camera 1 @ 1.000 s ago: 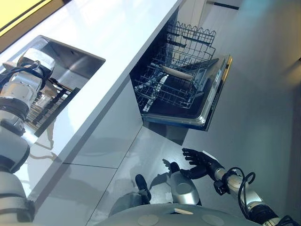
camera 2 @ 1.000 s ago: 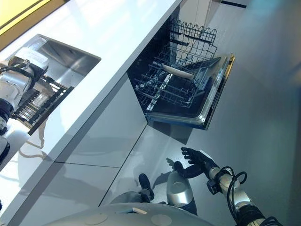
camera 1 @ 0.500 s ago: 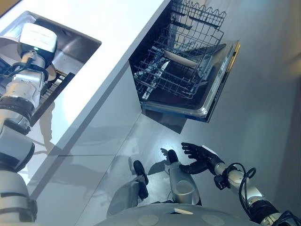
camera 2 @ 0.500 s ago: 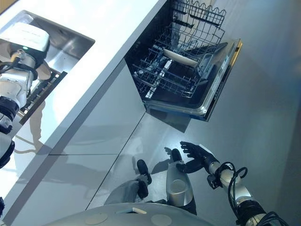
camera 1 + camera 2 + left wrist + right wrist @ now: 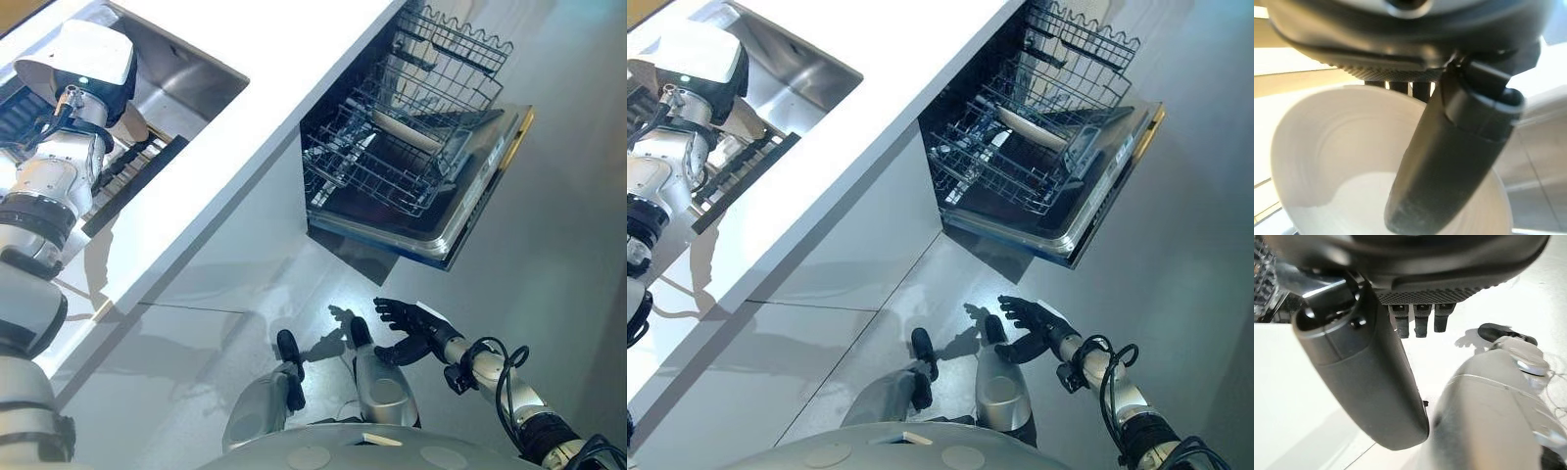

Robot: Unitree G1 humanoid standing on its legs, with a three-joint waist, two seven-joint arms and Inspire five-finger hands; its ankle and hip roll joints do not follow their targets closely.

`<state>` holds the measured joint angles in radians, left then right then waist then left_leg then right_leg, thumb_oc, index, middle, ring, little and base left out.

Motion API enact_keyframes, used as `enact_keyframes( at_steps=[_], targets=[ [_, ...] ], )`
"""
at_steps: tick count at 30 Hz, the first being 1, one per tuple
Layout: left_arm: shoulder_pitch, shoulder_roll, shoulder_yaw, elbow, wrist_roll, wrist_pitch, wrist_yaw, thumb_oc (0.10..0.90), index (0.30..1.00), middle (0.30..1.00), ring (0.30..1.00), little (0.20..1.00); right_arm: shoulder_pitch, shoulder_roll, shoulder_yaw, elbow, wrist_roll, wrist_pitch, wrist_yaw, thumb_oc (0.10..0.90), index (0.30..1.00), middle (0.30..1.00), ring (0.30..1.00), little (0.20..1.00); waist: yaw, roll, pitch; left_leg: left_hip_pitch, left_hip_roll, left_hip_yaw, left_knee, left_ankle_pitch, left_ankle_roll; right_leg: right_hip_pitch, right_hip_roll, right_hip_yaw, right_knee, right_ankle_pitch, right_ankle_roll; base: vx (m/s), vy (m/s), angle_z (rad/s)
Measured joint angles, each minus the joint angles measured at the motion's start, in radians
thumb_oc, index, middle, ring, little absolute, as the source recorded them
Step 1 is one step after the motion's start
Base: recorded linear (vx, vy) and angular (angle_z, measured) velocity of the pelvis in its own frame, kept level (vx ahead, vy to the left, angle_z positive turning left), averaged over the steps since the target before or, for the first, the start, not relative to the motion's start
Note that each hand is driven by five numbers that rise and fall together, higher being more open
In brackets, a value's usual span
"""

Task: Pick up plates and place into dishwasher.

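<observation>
Grasped since a moment ago, the plate (image 5: 1342,161) is now above the sink (image 5: 186,83).
Left hand (image 5: 1449,161) pinches its rim with thumb across, to carry it toward the open dishwasher (image 5: 421,166); right hand (image 5: 411,328) hangs low, fingers loosely spread, holding nothing.

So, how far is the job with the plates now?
One plate already lies in the dishwasher rack. The left hand, over the sink, pinches a white plate with its thumb. The right hand hangs open and holds nothing. That plate must yet go into the rack.
</observation>
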<state>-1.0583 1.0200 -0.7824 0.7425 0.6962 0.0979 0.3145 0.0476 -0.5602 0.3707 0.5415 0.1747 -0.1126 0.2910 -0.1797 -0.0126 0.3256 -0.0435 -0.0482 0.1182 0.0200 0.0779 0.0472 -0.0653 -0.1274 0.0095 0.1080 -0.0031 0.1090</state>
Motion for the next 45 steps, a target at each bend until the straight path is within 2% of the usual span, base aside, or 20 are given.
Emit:
enact_keyframes(
  at_steps=[9,12,15,20,22,24,26,28,29,32,36,40,43,45],
  targets=[
    [0.010,0.156,0.084,-0.176,-0.040,-0.012,0.001,0.100,0.300,0.300,0.300,0.200,-0.005,0.064,-0.001,-0.072,0.000,0.026,-0.009,0.800,0.900,0.900,0.900,0.900,0.057,0.002,-0.011,0.076,0.016,-0.066,-0.062,0.032,-0.020,0.132,0.024,-0.052,-0.103,0.010,-0.015,-0.05,-0.137,0.22],
    [0.040,0.208,0.112,-0.239,-0.039,-0.015,0.001,0.100,0.300,0.300,0.300,0.200,-0.002,0.081,0.000,-0.076,0.000,0.031,-0.017,0.800,0.900,0.900,0.900,0.900,0.070,0.004,-0.060,0.079,0.019,-0.086,-0.091,0.045,-0.026,0.147,0.032,-0.052,-0.134,0.013,-0.020,-0.06,-0.093,0.22],
    [0.046,0.229,0.116,-0.242,-0.048,-0.027,0.002,0.100,0.300,0.300,0.300,0.200,0.003,0.083,0.000,-0.076,0.000,0.036,-0.023,0.800,0.900,0.900,0.900,0.900,0.089,0.002,-0.096,0.108,0.023,-0.097,-0.108,0.049,-0.030,0.190,0.036,-0.058,-0.166,0.015,-0.022,-0.05,-0.075,0.15],
    [0.051,0.263,0.124,-0.260,-0.117,-0.044,0.012,0.100,0.300,0.300,0.300,0.200,0.021,0.084,-0.001,-0.076,0.001,0.049,-0.033,0.800,0.900,0.900,0.900,0.900,0.105,0.005,-0.148,0.109,0.029,-0.111,-0.108,0.051,-0.038,0.206,0.045,-0.074,-0.179,0.018,-0.028,-0.04,-0.049,0.09],
    [0.091,0.267,0.170,-0.274,-0.159,-0.062,0.032,0.100,0.300,0.300,0.300,0.200,0.032,0.084,-0.002,-0.080,0.003,0.049,-0.048,0.800,0.900,0.900,0.900,0.900,0.105,0.009,-0.162,0.109,0.029,-0.112,-0.108,0.045,-0.048,0.207,0.048,-0.074,-0.179,0.019,-0.028,-0.06,-0.041,0.03],
    [0.198,0.265,0.286,-0.336,-0.244,-0.086,0.064,0.100,0.300,0.300,0.300,0.200,0.055,0.080,-0.007,-0.135,0.023,0.049,-0.122,0.800,0.900,0.900,0.900,0.900,0.104,0.016,-0.169,0.108,0.031,-0.118,-0.109,0.048,-0.052,0.207,0.052,-0.073,-0.179,0.022,-0.033,-0.07,-0.024,0.03],
    [0.339,0.237,0.420,-0.405,-0.322,-0.120,0.095,0.100,0.300,0.300,0.300,0.200,0.074,0.094,-0.030,-0.213,0.031,0.037,-0.272,0.800,0.900,0.900,0.900,0.900,0.100,0.025,-0.176,0.108,0.033,-0.117,-0.113,0.049,-0.054,0.207,0.054,-0.071,-0.179,0.024,-0.037,-0.06,0.005,-0.02],
    [0.445,0.194,0.513,-0.472,-0.372,-0.142,0.104,0.100,0.300,0.300,0.300,0.200,0.075,0.130,-0.093,-0.266,0.033,0.022,-0.408,0.800,0.900,0.900,0.900,0.900,0.102,0.034,-0.186,0.106,0.034,-0.109,-0.113,0.050,-0.054,0.199,0.054,-0.065,-0.177,0.024,-0.037,-0.04,0.018,-0.11],
    [0.518,0.148,0.589,-0.522,-0.395,-0.146,0.106,0.100,0.300,0.300,0.300,0.200,0.076,0.151,-0.143,-0.320,0.032,0.020,-0.474,0.800,0.900,0.900,0.900,0.900,0.107,0.044,-0.193,0.103,0.034,-0.099,-0.113,0.050,-0.053,0.191,0.054,-0.052,-0.177,0.025,-0.038,-0.03,0.021,-0.18],
    [0.613,0.073,0.648,-0.598,-0.466,-0.181,0.112,0.100,0.300,0.300,0.300,0.200,0.051,0.174,-0.246,-0.456,0.030,-0.040,-0.647,0.800,0.900,0.900,0.900,0.900,0.105,0.051,-0.203,0.107,0.034,-0.092,-0.113,0.048,-0.050,0.192,0.054,-0.041,-0.177,0.027,-0.040,-0.03,0.030,-0.10],
    [0.642,0.001,0.694,-0.690,-0.574,-0.192,0.110,0.100,0.300,0.300,0.300,0.200,-0.001,0.167,-0.327,-0.591,-0.025,-0.115,-0.775,0.800,0.900,0.900,0.900,0.900,0.105,0.052,-0.204,0.108,0.035,-0.089,-0.112,0.047,-0.050,0.193,0.055,-0.039,-0.179,0.028,-0.041,-0.03,0.009,-0.02],
    [0.668,-0.076,0.720,-0.779,-0.685,-0.214,0.086,0.100,0.300,0.300,0.300,0.200,-0.056,0.072,-0.332,-0.674,-0.124,-0.188,-0.831,0.800,0.900,0.900,0.900,0.900,0.116,0.052,-0.205,0.116,0.035,-0.086,-0.111,0.052,-0.044,0.202,0.054,-0.039,-0.181,0.028,-0.041,-0.01,-0.004,-0.01],
    [0.674,-0.139,0.720,-0.825,-0.764,-0.232,0.039,0.100,0.300,0.300,0.300,0.200,-0.144,0.026,-0.313,-0.718,-0.200,-0.220,-0.811,0.800,0.900,0.900,0.900,0.900,0.123,0.052,-0.205,0.120,0.035,-0.095,-0.109,0.052,-0.044,0.215,0.056,-0.047,-0.193,0.029,-0.043,-0.02,-0.018,0.07],
    [0.675,-0.161,0.718,-0.859,-0.807,-0.233,-0.001,0.100,0.300,0.300,0.300,0.200,-0.208,0.003,-0.280,-0.738,-0.213,-0.218,-0.748,0.800,0.900,0.900,0.900,0.900,0.131,0.052,-0.205,0.120,0.039,-0.095,-0.109,0.052,-0.045,0.216,0.059,-0.049,-0.194,0.030,-0.044,-0.01,-0.009,0.03]
  ],
)
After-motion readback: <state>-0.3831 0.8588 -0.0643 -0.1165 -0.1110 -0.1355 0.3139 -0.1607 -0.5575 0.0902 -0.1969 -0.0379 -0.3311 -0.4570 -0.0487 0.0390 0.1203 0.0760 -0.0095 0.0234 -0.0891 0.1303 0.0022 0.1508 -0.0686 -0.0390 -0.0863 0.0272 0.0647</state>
